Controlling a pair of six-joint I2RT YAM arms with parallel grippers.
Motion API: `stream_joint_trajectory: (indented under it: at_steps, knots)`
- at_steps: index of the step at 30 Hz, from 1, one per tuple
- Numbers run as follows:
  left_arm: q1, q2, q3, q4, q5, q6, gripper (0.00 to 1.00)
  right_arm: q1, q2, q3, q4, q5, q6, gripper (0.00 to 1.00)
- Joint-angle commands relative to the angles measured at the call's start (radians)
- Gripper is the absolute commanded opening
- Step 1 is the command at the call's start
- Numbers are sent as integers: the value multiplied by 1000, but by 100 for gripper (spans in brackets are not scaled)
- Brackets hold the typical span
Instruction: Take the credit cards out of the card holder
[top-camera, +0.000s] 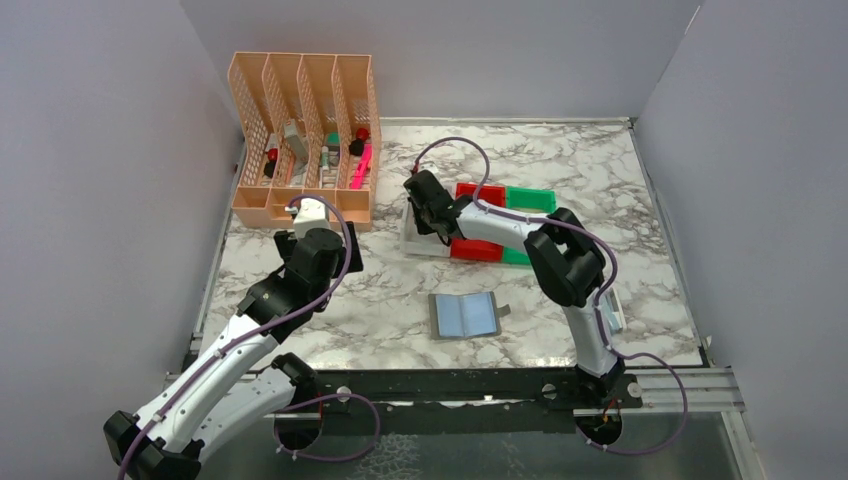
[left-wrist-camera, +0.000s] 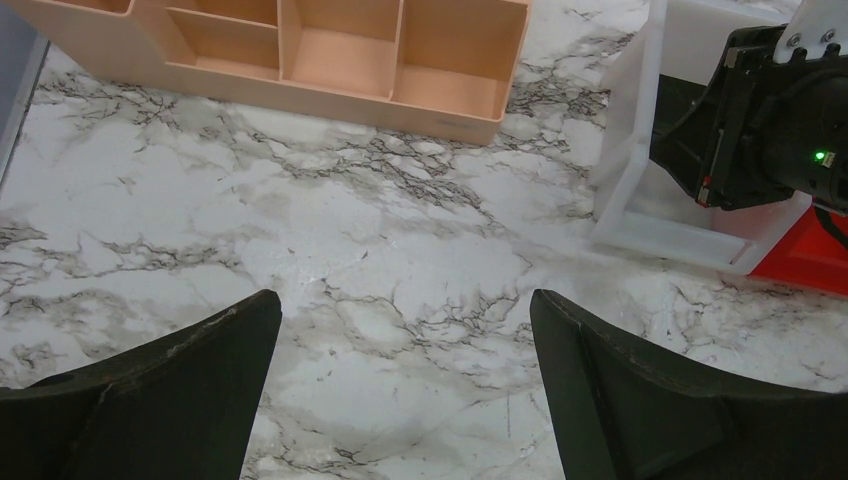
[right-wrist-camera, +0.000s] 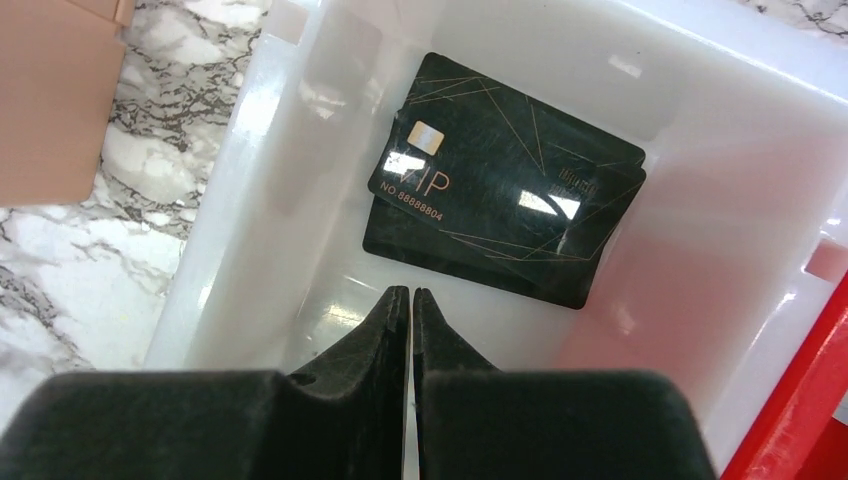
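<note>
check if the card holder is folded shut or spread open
Spread open: the card holder lies flat on the table, both light-blue inner panels facing up. Whether its pockets hold cards cannot be told.

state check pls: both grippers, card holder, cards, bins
left gripper: open, empty, over the table.
right gripper: shut, empty, over the white bin floor.
card holder: open, flat on the table; cards left inside cannot be told.
black cards: flat in the white bin, stacked slightly offset, not gripped.
red bin: upright, contents unclear.
green bin: upright, contents unclear.
</note>
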Motion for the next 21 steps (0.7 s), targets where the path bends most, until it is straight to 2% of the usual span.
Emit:
stream_joint_trajectory:
  at_steps: [1, 8, 15, 21]
  knots:
    - [6, 1, -8, 3, -18, 5, 99, 0, 59, 11, 1, 63, 14, 11]
    - [6, 1, -9, 3, -20, 4, 99, 0, 40, -48, 78, 125, 19, 15]
    - [6, 5, -9, 3, -19, 5, 99, 0, 51, -90, 171, 168, -18, 31]
    - [6, 6, -9, 2, -17, 5, 99, 0, 39, -110, 180, 167, -4, 32]
